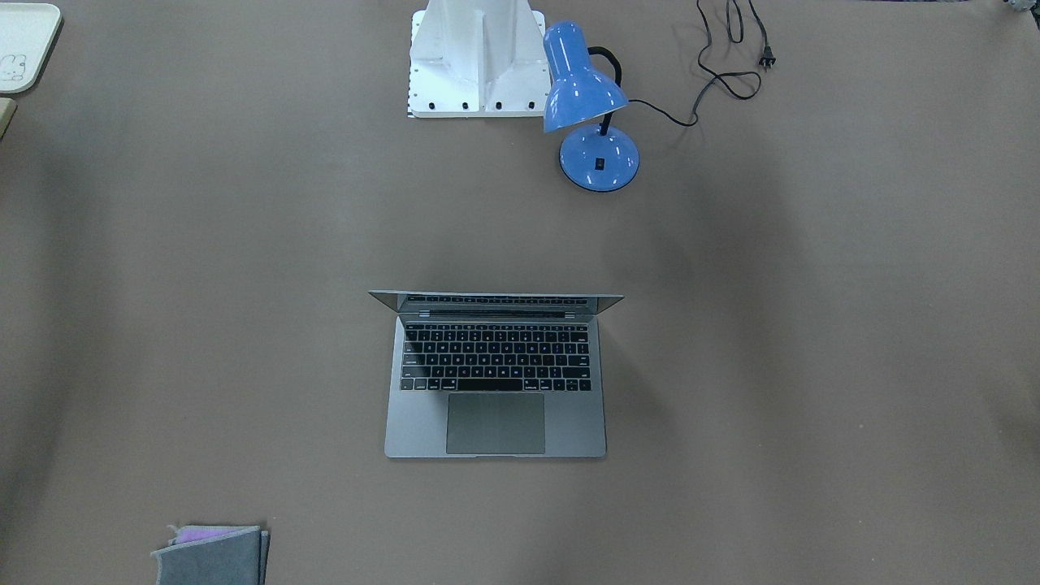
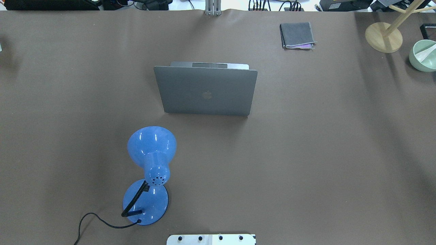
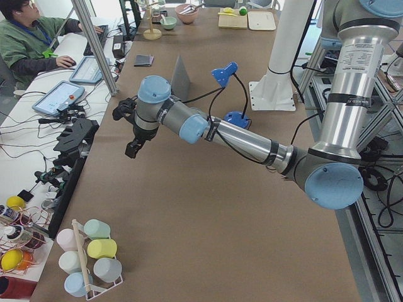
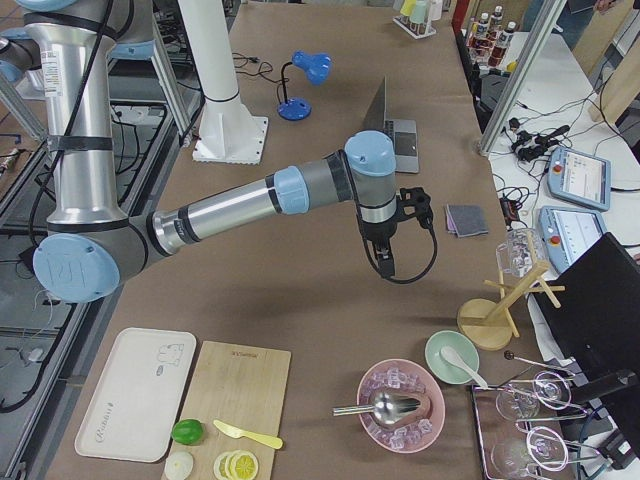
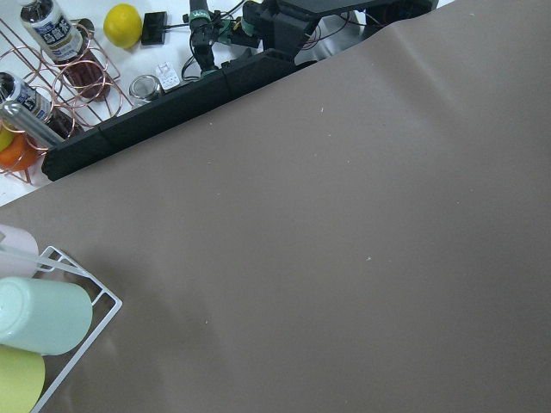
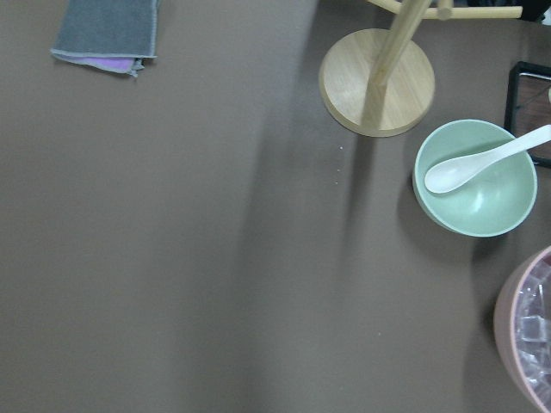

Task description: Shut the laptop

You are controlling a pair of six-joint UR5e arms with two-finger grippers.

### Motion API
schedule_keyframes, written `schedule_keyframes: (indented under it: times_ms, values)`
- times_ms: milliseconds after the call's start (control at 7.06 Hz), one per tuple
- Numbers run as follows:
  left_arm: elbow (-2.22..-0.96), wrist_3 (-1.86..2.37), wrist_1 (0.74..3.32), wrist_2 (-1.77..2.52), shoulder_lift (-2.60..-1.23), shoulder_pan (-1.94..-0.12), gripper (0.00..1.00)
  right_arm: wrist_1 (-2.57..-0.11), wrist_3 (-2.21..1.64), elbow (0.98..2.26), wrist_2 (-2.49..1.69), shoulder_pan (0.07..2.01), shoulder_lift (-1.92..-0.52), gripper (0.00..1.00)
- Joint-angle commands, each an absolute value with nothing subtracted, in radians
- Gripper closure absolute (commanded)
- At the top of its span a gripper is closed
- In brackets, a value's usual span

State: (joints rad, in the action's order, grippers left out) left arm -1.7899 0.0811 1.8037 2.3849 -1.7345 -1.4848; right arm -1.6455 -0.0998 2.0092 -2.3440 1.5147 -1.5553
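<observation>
The silver-grey laptop stands open in the middle of the brown table, black keyboard and grey trackpad showing. From overhead its lid with the apple logo faces me, tilted up. It also shows in the exterior left view and the exterior right view. My left gripper hangs above the table's left end, far from the laptop. My right gripper hangs above the right end. Both show only in the side views, and both are open.
A blue desk lamp with a black cord stands between my base and the laptop. A folded grey cloth lies at the far right. A wooden stand and a green bowl with a spoon sit below my right wrist. A cup rack is at the left end.
</observation>
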Motion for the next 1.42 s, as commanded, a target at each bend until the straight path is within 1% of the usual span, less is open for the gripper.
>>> schedule_keyframes:
  times_ms: [0,142,283,425,566,708,850,991,1133,1274]
  values:
    - [-1.844,0.255,1.804,2.418,-1.744,-1.387,0.02,-1.646,-0.309,2.092,-2.363,1.398,-1.54,0.08]
    - [-1.873,0.35,1.804,2.411,-1.775,-1.347,0.09,-1.646,-0.412,2.117,-2.358,1.344,-1.508,0.28]
    - [-1.885,0.4,1.802,2.408,-1.793,-1.31,0.25,-1.646,-0.516,2.131,-2.346,1.283,-1.478,0.5]
    - [-1.894,0.473,1.802,2.407,-1.819,-1.28,0.82,-1.647,-0.64,2.155,-2.306,1.208,-1.442,0.76]
    - [-1.928,0.52,1.802,2.395,-1.821,-1.249,1.0,-1.647,-0.751,2.167,-2.272,1.137,-1.402,0.98]
    - [-1.957,0.601,1.802,2.363,-1.822,-1.209,1.0,-1.649,-0.849,2.196,-2.191,1.055,-1.381,1.0]
    - [-1.971,0.727,1.801,2.332,-1.857,-1.147,1.0,-1.655,-0.973,2.219,-2.112,0.969,-1.352,1.0]
    - [-1.97,0.827,1.796,2.313,-1.883,-1.088,1.0,-1.676,-1.102,2.218,-2.079,0.9,-1.295,1.0]
    - [-1.97,0.944,1.793,2.313,-1.914,-1.036,1.0,-1.842,-1.18,2.217,-2.028,0.829,-1.176,1.0]
    - [-1.964,1.027,1.787,2.304,-1.945,-0.981,1.0,-1.959,-1.215,2.215,-1.973,0.766,-1.087,1.0]
